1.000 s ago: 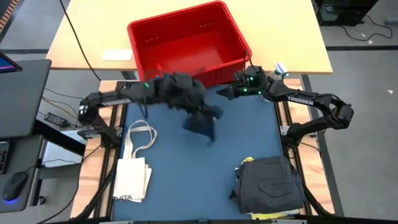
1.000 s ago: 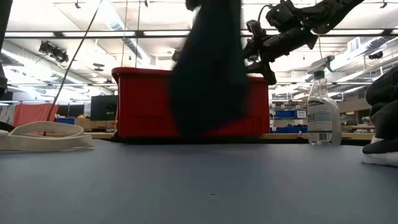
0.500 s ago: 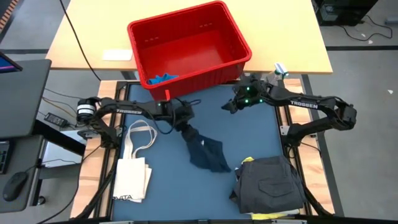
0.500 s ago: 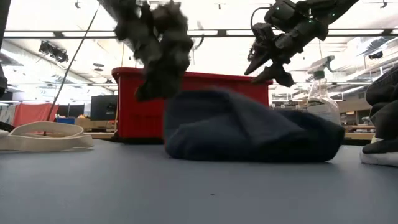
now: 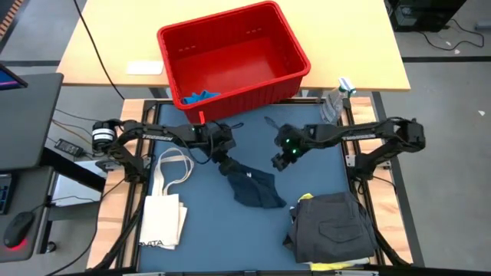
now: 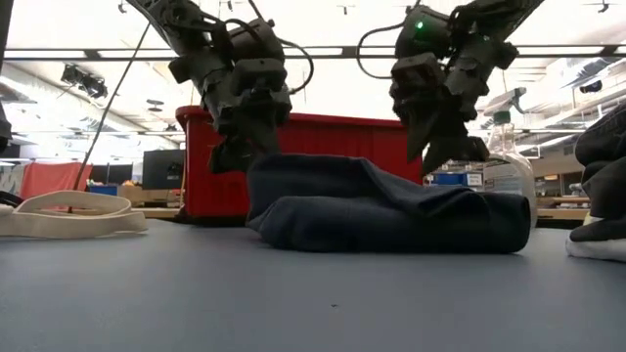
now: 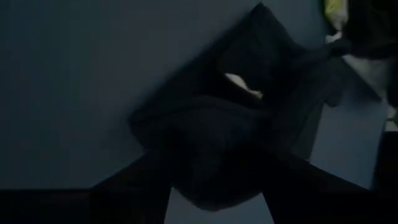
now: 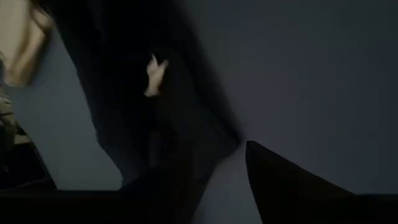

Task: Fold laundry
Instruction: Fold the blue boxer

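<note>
**Navy garment down on the desk, both arms over it**

From my remote station I saw a crumpled dark navy garment (image 5: 255, 188) lying on the blue desk (image 5: 199, 230), near its middle, just in front of the red bin (image 5: 230, 54). In the low view it sat as a low, rumpled mound (image 6: 386, 205) flat on the surface.

The left gripper (image 5: 224, 159) was at the garment's upper left corner. In the left wrist view its fingers (image 7: 130, 186) were apart above the navy cloth, which spread away from them across the desk. The low view showed that gripper (image 6: 240, 147) right at the mound's left end.

The right gripper (image 5: 281, 159) hung just beside the garment's upper right edge. In the right wrist view its fingers (image 8: 280, 180) stood apart with nothing between them, and the dark cloth lay below and beside them; I could not tell whether either finger touched it.

A folded dark grey garment (image 5: 334, 226) rested at the desk's lower right, with a sliver of yellow cloth (image 5: 305, 198) showing at its upper left corner. A cream tote bag (image 5: 165, 207) with long handles lay along the left side. A scrap of blue (image 5: 201, 97) sat in the bin's front corner, and a spray bottle (image 6: 509, 171) stood behind the right side of the desk.
</note>
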